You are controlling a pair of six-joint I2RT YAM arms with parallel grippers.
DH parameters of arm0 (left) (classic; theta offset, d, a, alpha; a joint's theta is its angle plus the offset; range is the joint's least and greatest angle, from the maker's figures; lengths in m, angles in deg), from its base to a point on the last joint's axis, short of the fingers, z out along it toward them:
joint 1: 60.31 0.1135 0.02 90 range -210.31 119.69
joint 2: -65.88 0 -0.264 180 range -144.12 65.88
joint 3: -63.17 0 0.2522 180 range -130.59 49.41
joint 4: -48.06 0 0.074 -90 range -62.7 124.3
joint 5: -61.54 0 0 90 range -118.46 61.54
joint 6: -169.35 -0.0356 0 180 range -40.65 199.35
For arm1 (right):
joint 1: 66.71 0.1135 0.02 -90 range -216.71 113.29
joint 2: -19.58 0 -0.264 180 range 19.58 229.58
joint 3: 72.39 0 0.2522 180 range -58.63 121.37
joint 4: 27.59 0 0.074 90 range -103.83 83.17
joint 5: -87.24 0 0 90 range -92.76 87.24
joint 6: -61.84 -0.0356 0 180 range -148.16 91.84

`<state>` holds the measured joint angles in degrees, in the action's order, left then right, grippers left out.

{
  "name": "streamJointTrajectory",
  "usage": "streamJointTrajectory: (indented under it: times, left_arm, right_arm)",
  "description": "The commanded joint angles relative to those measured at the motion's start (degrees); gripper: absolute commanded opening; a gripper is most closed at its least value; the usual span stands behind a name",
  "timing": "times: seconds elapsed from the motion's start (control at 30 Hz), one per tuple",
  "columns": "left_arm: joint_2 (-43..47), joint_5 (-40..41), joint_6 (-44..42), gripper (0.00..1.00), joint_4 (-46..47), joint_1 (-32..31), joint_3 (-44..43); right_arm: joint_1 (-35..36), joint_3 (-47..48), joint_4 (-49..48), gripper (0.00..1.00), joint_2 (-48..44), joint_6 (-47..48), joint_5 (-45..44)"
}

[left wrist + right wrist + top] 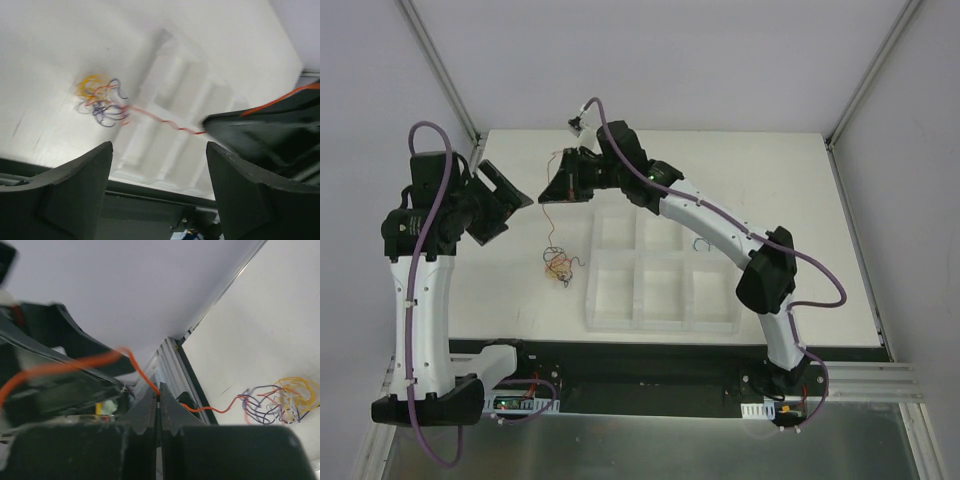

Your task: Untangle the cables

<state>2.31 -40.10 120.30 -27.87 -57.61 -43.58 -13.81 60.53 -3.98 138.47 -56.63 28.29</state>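
On the white table [500,290], just left of a white tray [660,322] with square compartments, the cables [558,266] lie as a small loose knot of yellow, red, blue and dark curls. We see the right gripper [159,399] raised above the far part of the table. Its two fingers are pressed together, pinching one red wire [165,121]. That wire runs in a thin wavy line from the pinch down toward the arm bases and into the knot, so its long axis points from the far side to the near side. The knot rests on the table at its lower end. The left gripper [159,150] hangs beside this line on its left, fingers spread wide and holding nothing, with the knot below it, to its right and nearer the bases. We judge this free gripper better placed to pin or pick the knot while the red wire is drawn away.
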Motion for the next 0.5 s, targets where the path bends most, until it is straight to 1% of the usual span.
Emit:
streamJointTrajectory:
  times: [0.0,0.07,0.17,0.23,0.3,0.37,0.47]
  left_arm:
    - [7.3,5.5,-4.2,0.77,5.0,-0.1,12.1]
    - [9.8,4.9,-4.4,0.78,7.5,0.0,17.6]
    - [12.4,3.3,-4.5,0.77,11.0,0.1,25.0]
    - [13.3,-2.2,-5.7,0.79,16.6,0.0,30.3]
    - [11.4,-7.0,-5.5,0.81,18.7,0.0,33.6]
    - [9.4,-9.9,-5.2,0.83,21.0,-0.1,36.8]
    - [6.4,-12.7,-4.4,0.83,24.1,0.1,40.8]
  right_arm:
    - [-3.2,1.5,-1.8,0.00,0.5,-17.7,6.3]
    - [-3.7,0.5,-2.2,0.00,-0.3,-20.4,6.7]
    - [-4.5,-0.1,-3.0,0.00,-1.0,-23.9,7.4]
    - [-4.7,0.2,-3.6,0.00,-1.2,-26.0,8.0]
    - [-4.8,0.6,-3.9,0.00,-1.3,-27.9,8.2]
    - [-4.7,0.6,-5.8,0.00,-1.6,-30.1,8.7]
    - [-4.8,1.7,-7.6,0.00,-2.0,-32.8,9.0]
